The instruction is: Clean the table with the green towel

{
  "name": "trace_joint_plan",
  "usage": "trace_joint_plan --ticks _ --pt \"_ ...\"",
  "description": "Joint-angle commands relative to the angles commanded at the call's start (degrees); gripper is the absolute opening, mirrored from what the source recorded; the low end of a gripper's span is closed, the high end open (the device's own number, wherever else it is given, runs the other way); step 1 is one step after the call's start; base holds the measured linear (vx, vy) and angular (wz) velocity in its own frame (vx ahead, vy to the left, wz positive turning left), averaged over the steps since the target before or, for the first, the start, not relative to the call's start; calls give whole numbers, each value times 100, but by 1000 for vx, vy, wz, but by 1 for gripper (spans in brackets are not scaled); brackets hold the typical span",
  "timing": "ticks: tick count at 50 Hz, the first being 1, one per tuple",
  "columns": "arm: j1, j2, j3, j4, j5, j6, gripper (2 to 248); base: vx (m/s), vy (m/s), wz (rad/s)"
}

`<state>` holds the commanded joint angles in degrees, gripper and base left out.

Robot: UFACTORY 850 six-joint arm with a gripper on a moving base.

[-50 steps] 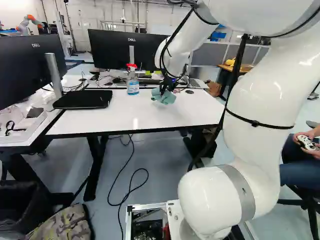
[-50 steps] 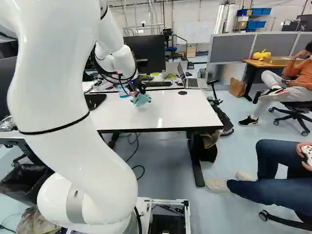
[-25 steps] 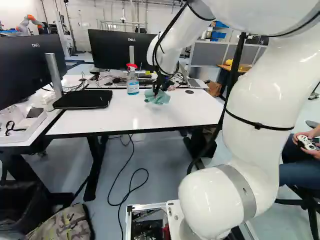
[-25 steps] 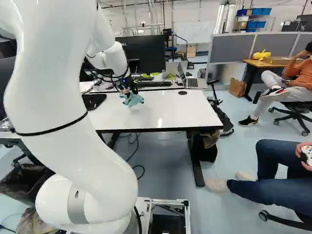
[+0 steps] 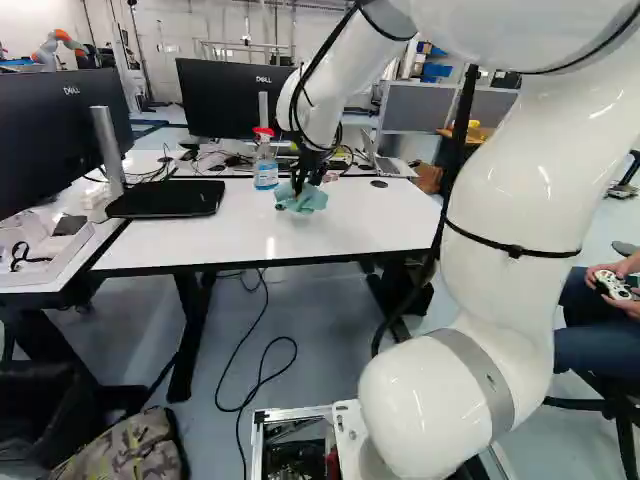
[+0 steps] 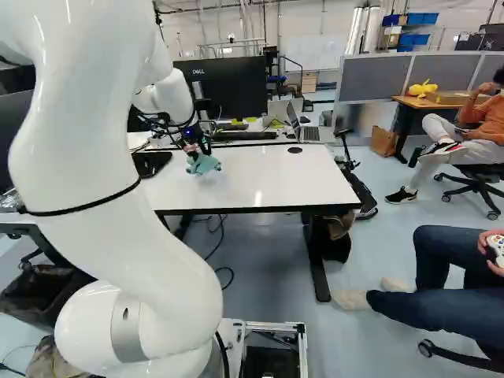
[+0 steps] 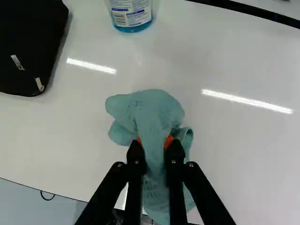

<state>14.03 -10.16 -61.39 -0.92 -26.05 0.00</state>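
Over the white table [image 5: 200,243], the left base view shows the green towel [image 5: 303,199] near the spray bottle [image 5: 266,173], apparently positioned for wiping. The right base view barely shows that bottle. The wrist view reveals the gripper [image 7: 154,144] pinching the towel between orange pads [image 7: 168,140], probably leaving loose folds to wipe.

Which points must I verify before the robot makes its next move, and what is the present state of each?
1. Green cloth towel gripped between the black fingers: ok.
2. Towel spread flat: not ok, bunched.
3. Towel touching the glossy white tabletop: cannot tell.
4. Clear spray bottle with red head and blue liquid upright: ok.
5. Towel apart from bottle: ok.
6. Flat black case off the tabletop: not ok.
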Motion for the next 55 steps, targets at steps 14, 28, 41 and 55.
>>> trace_joint_plan --ticks 14,28,41,55 --pt "273 -67 -77 0 -29 0 56 0 0 0" --pt "525 -123 -142 0 -29 0 56 0 0 0" --pt "525 -123 -142 0 -29 0 71 0 0 0" --pt "525 -123 -142 0 -29 0 173 0 0 0"
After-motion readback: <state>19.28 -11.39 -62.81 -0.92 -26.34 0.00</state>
